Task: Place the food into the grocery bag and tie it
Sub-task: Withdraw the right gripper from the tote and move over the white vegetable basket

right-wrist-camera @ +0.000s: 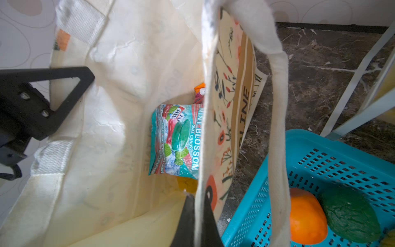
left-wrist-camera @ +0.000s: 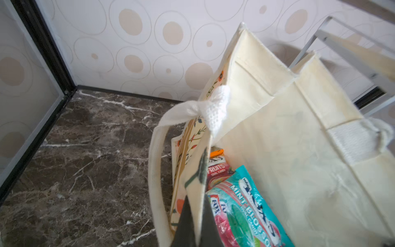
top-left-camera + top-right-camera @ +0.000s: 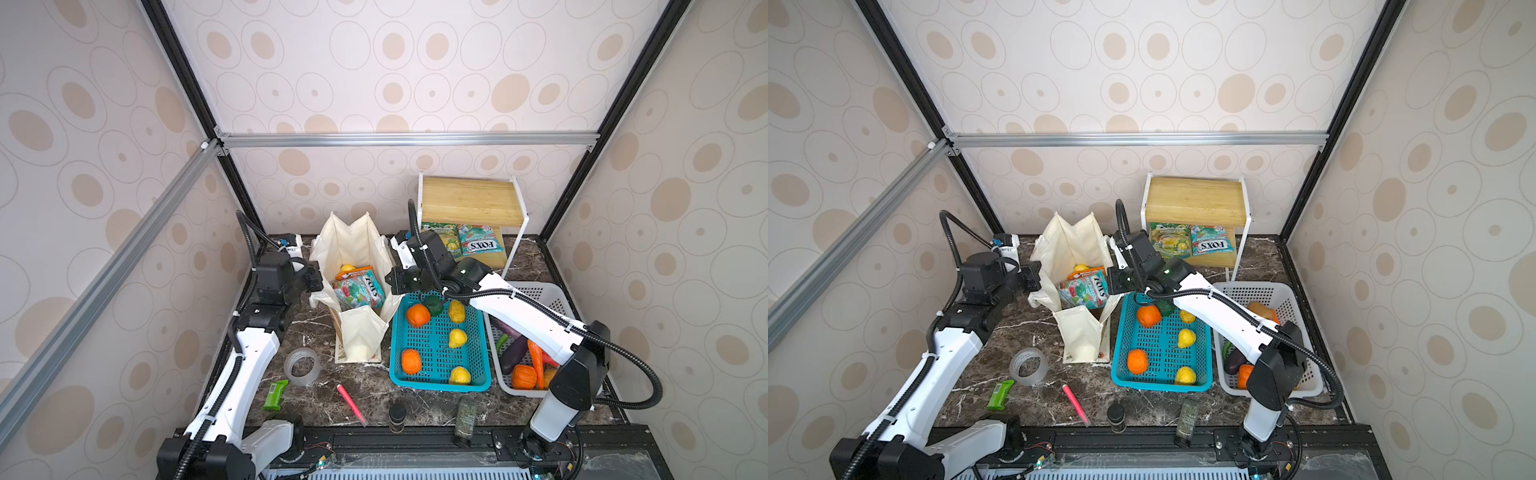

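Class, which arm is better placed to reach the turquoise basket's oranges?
Probably right: the right gripper, shut on the grocery bag, is beside the turquoise basket; the bag blocks the left gripper.

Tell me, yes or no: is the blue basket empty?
No, the blue basket holds two orange fruits, three yellow fruits and a green fruit.

Light was soft and even, shadows faint (some glare on the candy packet [image 2: 245,209]); the grocery bag [image 1: 102,119] blurred close to my wrist cameras.
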Tool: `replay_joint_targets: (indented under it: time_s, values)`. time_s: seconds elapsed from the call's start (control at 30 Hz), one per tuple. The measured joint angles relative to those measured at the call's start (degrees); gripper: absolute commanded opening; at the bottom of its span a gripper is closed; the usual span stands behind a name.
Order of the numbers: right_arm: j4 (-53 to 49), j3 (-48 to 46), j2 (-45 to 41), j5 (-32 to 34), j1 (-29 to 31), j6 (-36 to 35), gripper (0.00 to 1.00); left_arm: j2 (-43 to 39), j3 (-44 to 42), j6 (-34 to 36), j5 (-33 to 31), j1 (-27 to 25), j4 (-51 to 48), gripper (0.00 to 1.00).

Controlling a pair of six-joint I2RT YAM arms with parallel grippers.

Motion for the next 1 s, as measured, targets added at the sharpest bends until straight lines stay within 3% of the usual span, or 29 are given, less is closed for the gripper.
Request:
replay_joint_targets:
  time_s: [0.07,0.1,0.33,0.53,0.73,0.83,1.0]
  values:
    - [-0.2,-0.3,0.0,0.1,-0.3,0.2,0.51,0.7,-1.7,0.2,-0.5,0.0,-0.1,0.00]
    - [-0.1,-0.3,0.0,0.1,-0.6,0.2,0.59,1.0,-2.1,0.3,-0.7,0.0,0.0,0.00]
    - [-1.8,-4.7,-6.4,6.7,-1.5,-1.9,0.95,0.6,-3.4,1.2,-2.3,0.0,0.9,0.00]
    - [-6.1,-11.7,-19.9,14.6,-3.3,-2.9,1.00,0.5,-3.5,1.3,-2.6,0.0,1.0,0.00]
    - [-13.1,-19.5,-30.5,23.6,-9.0,0.9,1.00,0.5,-3.6,1.3,-2.5,0.0,1.0,0.00]
    - [-15.9,-25.6,-33.6,23.1,-15.0,3.0,1.00,0.5,-3.6,1.3,-2.4,0.0,1.0,0.00]
    - [-18.5,-35.6,-36.2,16.1,-30.3,6.3,1.00,0.5,-3.6,1.3,-2.2,0.0,1.1,0.00]
